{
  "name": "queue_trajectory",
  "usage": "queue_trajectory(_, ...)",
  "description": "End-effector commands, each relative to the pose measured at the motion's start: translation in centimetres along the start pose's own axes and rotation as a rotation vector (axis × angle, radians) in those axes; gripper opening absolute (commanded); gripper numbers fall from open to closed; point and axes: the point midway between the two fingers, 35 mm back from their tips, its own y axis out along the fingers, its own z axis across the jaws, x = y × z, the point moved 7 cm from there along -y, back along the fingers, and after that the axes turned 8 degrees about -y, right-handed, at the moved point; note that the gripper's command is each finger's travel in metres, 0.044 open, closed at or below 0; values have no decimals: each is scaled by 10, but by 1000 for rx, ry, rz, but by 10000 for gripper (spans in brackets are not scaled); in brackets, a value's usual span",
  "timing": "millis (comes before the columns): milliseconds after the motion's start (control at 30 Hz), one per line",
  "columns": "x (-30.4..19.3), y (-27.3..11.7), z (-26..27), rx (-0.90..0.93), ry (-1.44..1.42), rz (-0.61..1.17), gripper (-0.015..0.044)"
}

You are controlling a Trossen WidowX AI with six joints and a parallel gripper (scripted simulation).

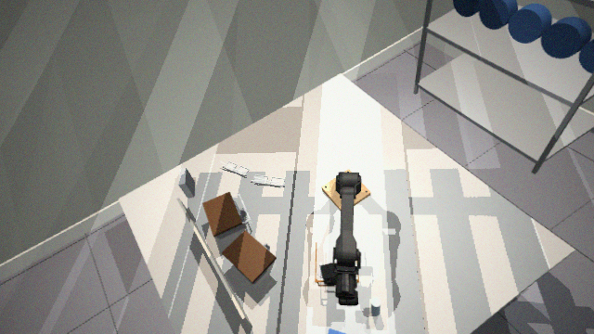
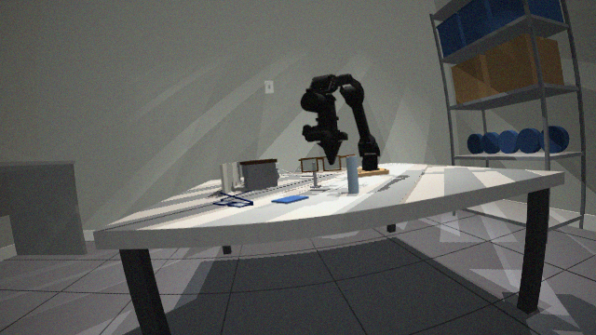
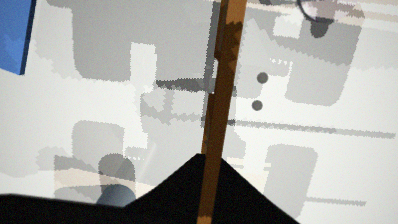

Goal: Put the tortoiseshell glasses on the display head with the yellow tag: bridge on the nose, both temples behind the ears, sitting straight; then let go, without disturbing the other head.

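The tortoiseshell glasses (image 2: 309, 171) (image 3: 227, 75) hang from my gripper (image 2: 331, 163) (image 3: 206, 163), which is shut on the frame above the table. In the top view an orange-brown edge of them shows left of the arm, which hides the fingers. Two display heads with brown tops stand left of the arm: a rear one (image 1: 223, 214) and a front one (image 1: 249, 256). Small dark noses face right. A thin pale outline, perhaps glasses, shows at the rear head's face. In the exterior view the heads overlap as a grey block (image 2: 261, 176). I cannot make out the yellow tag.
A long thin panel (image 1: 213, 264) stands left of the heads. A blue-grey cylinder (image 1: 375, 307) (image 2: 352, 175) (image 3: 117, 196), a small stand (image 2: 315, 176), a blue flat piece (image 2: 290, 199) (image 3: 12, 37) and dark blue glasses (image 2: 239, 205) are near the front. Two wire-like glasses lie behind.
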Motion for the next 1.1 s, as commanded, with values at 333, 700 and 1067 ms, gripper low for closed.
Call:
queue_trajectory(333, 5, -41, -2, 11, -14, 1, 0)
queue_trajectory(700, 54, -44, -22, 28, -222, 29, 0)
queue_trajectory(1067, 102, -47, -51, 64, -453, 48, 0)
